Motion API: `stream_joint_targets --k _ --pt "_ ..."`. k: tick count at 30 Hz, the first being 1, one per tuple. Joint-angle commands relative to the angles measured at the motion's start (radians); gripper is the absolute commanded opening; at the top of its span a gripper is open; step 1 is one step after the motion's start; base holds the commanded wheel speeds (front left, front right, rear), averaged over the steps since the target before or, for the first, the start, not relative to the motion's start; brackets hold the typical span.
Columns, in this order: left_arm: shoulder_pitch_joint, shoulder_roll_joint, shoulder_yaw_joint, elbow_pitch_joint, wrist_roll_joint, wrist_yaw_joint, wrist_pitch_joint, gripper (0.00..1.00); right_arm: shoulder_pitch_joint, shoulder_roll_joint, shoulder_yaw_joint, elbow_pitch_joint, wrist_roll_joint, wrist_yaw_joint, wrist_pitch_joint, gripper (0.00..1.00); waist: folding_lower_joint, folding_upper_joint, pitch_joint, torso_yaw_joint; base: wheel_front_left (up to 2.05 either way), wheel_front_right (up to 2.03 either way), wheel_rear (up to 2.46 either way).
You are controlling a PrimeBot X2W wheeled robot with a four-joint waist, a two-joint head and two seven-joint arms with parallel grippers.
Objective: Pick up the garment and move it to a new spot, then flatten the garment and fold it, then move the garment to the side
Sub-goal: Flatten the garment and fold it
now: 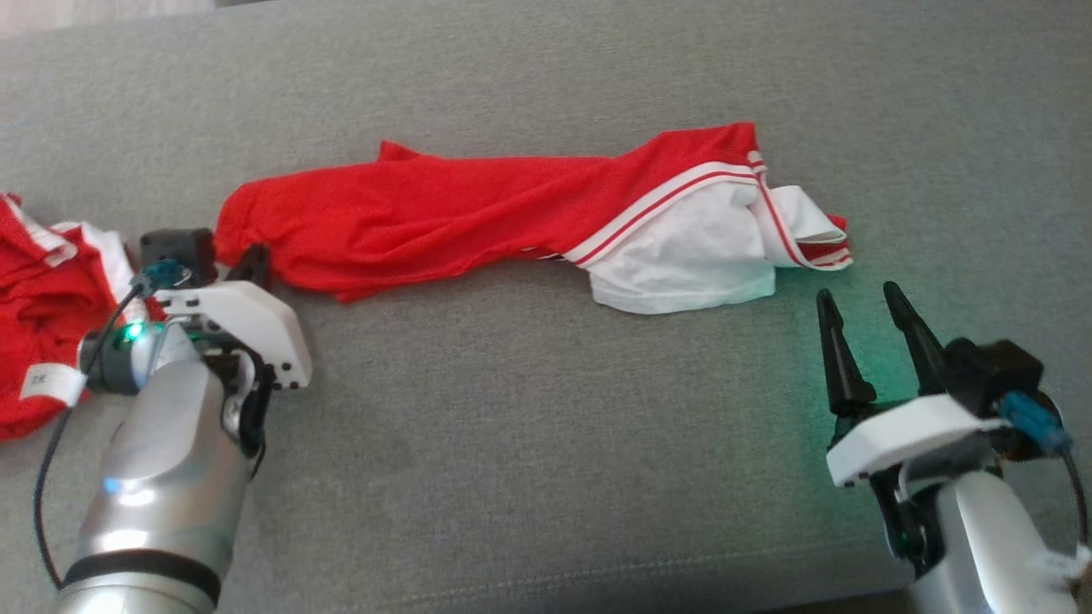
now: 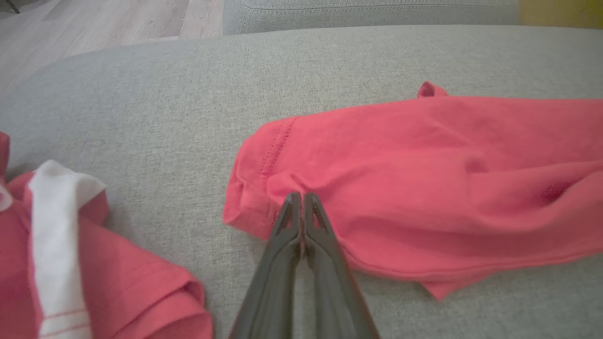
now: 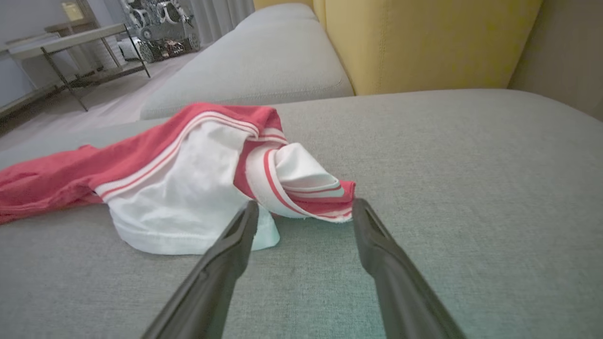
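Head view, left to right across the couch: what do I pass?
Crumpled red-and-white pile → left claw, pinched shut on fabric → long red garment → its white end → right claw, open.

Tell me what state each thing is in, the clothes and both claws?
garment, lying bunched lengthwise on the sofa cushion.
left gripper, shut, pinching the garment's red end.
right gripper, open, short of the white end.
second garment, crumpled, on the robot's left.
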State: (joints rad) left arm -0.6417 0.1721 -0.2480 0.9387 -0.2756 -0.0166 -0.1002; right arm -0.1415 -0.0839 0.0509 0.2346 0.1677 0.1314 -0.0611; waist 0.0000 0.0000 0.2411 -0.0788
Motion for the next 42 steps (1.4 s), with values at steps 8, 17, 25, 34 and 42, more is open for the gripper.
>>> stream_joint_targets --k 8,17,25,34,42 --pt "-0.057 -0.002 -0.002 -0.052 -0.004 0.001 -0.03 0.0 -0.164 -0.04 0.122 0.232 0.065 -0.001 -0.008 1.0 0.0 0.0 0.024 0.051 0.0 0.0 0.0" --pt "-0.053 -0.008 -0.012 -0.069 -0.013 -0.002 -0.056 0.0 -0.248 -0.049 0.189 0.39 0.166 -0.001 -0.049 0.0 0.0 0.0 0.03 0.064 0.0 0.0 0.0" --pt "-0.035 0.013 -0.007 -0.145 -0.018 0.01 -0.102 0.0 -0.242 -0.116 0.227 0.307 0.242 -0.001 -0.135 0.0 0.0 0.0 0.016 0.06 0.0 0.0 0.0" --pt "-0.002 0.066 -0.001 -0.417 0.004 0.06 -0.108 0.0 -0.216 -0.19 0.104 -0.064 0.189 -0.001 -0.153 0.0 0.0 0.0 -0.045 0.037 0.0 0.0 0.0" --pt "0.022 0.097 0.004 -0.785 0.033 0.129 -0.035 0.0 -0.223 -0.206 -0.046 -0.412 0.097 -0.001 -0.059 0.0 0.0 0.0 -0.115 0.037 0.0 0.0 0.0"
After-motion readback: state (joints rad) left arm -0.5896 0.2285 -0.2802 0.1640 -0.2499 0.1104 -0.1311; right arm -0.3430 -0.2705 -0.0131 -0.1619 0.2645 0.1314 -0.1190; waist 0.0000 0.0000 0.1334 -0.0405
